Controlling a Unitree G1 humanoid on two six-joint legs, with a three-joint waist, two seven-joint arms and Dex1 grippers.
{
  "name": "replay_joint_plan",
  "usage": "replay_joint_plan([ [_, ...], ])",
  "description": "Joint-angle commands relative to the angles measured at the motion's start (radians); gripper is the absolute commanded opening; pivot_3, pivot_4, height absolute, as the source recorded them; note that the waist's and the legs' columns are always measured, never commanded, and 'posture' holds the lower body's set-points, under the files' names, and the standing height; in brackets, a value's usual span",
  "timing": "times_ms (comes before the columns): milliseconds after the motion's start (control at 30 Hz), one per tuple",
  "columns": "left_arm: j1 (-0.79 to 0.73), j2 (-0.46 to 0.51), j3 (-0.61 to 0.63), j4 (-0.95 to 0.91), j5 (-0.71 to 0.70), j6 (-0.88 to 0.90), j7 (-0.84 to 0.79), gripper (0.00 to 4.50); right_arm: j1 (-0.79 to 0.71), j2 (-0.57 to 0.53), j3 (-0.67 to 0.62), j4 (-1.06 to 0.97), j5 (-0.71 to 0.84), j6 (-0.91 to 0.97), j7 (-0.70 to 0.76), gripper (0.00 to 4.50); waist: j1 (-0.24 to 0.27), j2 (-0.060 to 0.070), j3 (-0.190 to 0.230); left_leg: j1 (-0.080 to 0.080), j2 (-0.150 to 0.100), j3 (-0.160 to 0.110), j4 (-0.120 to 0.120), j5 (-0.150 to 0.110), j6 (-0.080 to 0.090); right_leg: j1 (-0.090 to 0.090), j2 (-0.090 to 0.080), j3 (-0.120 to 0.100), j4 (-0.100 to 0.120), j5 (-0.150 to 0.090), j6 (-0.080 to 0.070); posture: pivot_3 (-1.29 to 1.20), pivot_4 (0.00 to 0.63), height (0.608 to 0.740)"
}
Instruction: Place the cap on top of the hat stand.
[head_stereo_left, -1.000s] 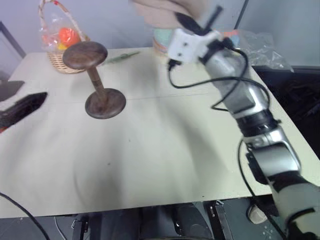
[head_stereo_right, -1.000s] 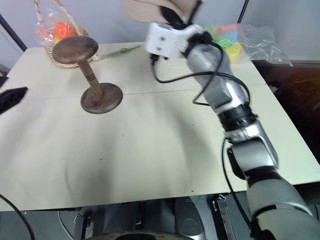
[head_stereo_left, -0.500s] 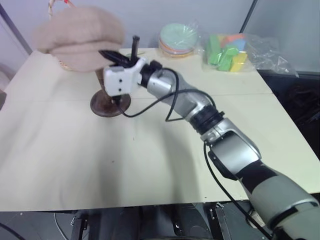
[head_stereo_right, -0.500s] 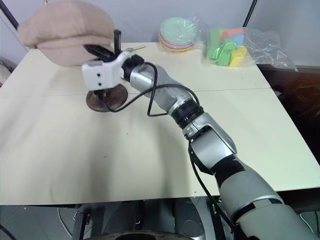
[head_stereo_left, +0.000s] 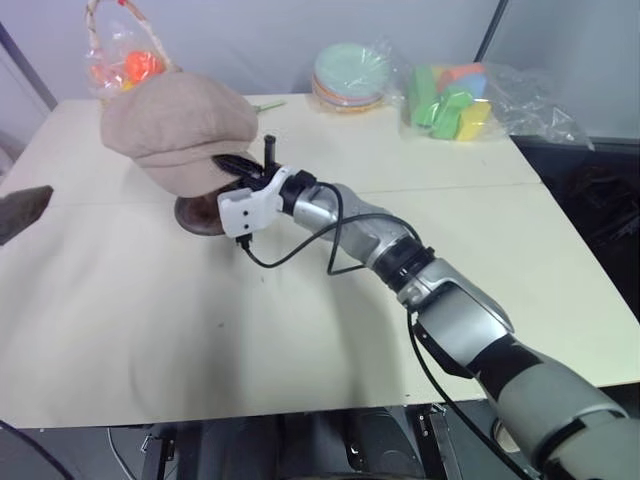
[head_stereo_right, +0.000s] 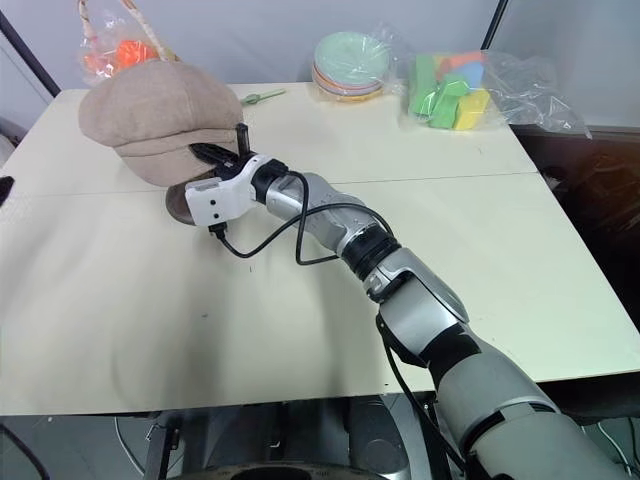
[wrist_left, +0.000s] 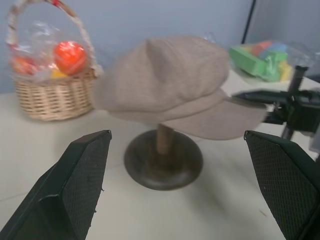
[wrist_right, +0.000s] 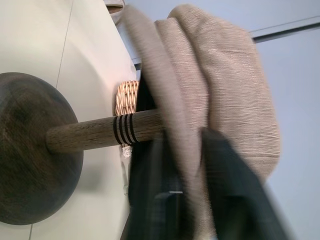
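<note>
The beige cap (head_stereo_left: 180, 130) sits over the top of the dark wooden hat stand (wrist_left: 162, 160), covering its top disc; the stem (wrist_right: 100, 131) and round base show beneath. My right gripper (head_stereo_left: 228, 162) reaches in level from the right at the brim. Its fingers stand slightly parted, open, with the brim fabric between them. My left gripper (wrist_left: 175, 135) hovers off to the left of the stand, pointing at it, open wide with nothing between its fingers.
A wicker basket (head_stereo_left: 125, 60) with wrapped fruit stands behind the stand at the table's back left. Stacked plates (head_stereo_left: 350, 75) and a bag of coloured blocks (head_stereo_left: 455, 100) are at the back right. A small green item (head_stereo_right: 258, 97) lies behind the cap.
My right arm has swung left and down from high over the table, bringing the cap down over the stand's top. Its fingers have begun to part. The left gripper has stayed open.
</note>
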Motion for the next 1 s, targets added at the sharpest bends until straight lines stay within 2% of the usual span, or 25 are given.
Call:
replay_joint_plan([
  [33,-0.027,0.030,-0.032,-0.006,-0.004,-0.027,-0.012,4.50,0.005,-0.005,0.002,-0.048,-0.016,-0.006,-0.009,2.88,0.001,0.000,0.000,0.000,0.000,0.000,0.000,0.000,0.000,0.000,0.000,0.000,0.000,0.000,0.000,0.00,0.150,0.740],
  [100,-0.036,0.032,-0.057,-0.014,-0.004,-0.028,-0.019,4.50,0.023,-0.017,0.012,-0.071,-0.032,-0.007,-0.007,3.84,0.001,0.000,0.000,0.000,0.000,0.000,0.000,0.000,0.000,0.000,0.000,0.000,0.000,0.000,0.000,0.00,0.150,0.740],
  [133,-0.043,0.034,-0.076,-0.025,-0.009,-0.028,-0.021,4.50,0.045,-0.029,0.015,-0.094,-0.037,-0.012,0.003,4.48,0.001,0.000,0.000,0.000,0.000,0.000,0.000,0.000,0.000,0.000,0.000,0.000,0.000,0.000,0.000,0.00,0.150,0.740],
  [267,-0.061,0.046,-0.174,-0.095,0.005,-0.043,-0.029,4.50,0.161,-0.112,0.011,-0.240,-0.015,-0.032,0.097,4.48,0.004,0.000,0.000,0.000,0.000,-0.001,0.000,0.000,0.000,0.001,0.000,0.000,-0.001,0.000,0.000,0.00,0.150,0.740],
  [333,-0.050,0.064,-0.260,-0.160,0.067,-0.087,-0.045,4.50,0.242,-0.183,-0.017,-0.357,0.035,-0.039,0.180,4.48,0.007,-0.001,0.000,0.000,-0.001,-0.001,0.000,0.000,0.000,0.002,-0.001,0.000,-0.001,0.000,0.000,0.00,0.150,0.740],
  [433,-0.027,0.097,-0.410,-0.244,0.221,-0.200,-0.048,4.50,0.364,-0.281,-0.074,-0.527,0.190,0.006,0.364,4.48,0.007,0.000,0.000,0.000,-0.001,0.000,0.000,0.000,0.000,0.002,-0.001,0.000,-0.001,0.000,0.000,0.00,0.150,0.740],
  [567,-0.049,0.121,-0.673,-0.305,0.505,-0.397,0.021,4.50,0.506,-0.421,-0.226,-0.829,0.548,0.310,0.688,4.48,0.004,0.001,0.001,0.001,0.000,0.000,0.000,0.000,0.000,0.003,0.001,0.000,-0.001,0.000,0.000,0.00,0.150,0.740],
  [700,-0.143,0.106,-0.932,-0.290,0.835,-0.551,0.149,4.50,0.511,-0.588,-0.454,-1.093,0.988,0.863,0.905,4.48,0.013,0.004,0.003,0.001,0.000,0.001,0.001,0.000,0.001,0.004,0.000,0.000,-0.001,0.000,0.000,0.00,0.150,0.740],
  [867,-0.336,-0.016,-1.155,-0.184,1.197,-0.625,0.347,4.50,0.370,-0.716,-0.694,-1.154,1.447,1.384,0.950,4.48,0.030,0.007,0.004,0.001,0.000,0.001,0.001,0.000,0.002,0.005,0.001,0.000,-0.001,0.000,0.000,0.00,0.150,0.740],
  [1000,-0.444,-0.096,-1.295,-0.056,1.422,-0.676,0.394,4.50,0.303,-0.786,-0.763,-1.120,1.544,1.482,0.941,4.48,0.032,0.006,0.004,0.001,-0.001,0.003,0.002,-0.001,0.003,0.006,0.000,-0.002,-0.003,0.000,0.000,0.00,0.150,0.740],
])
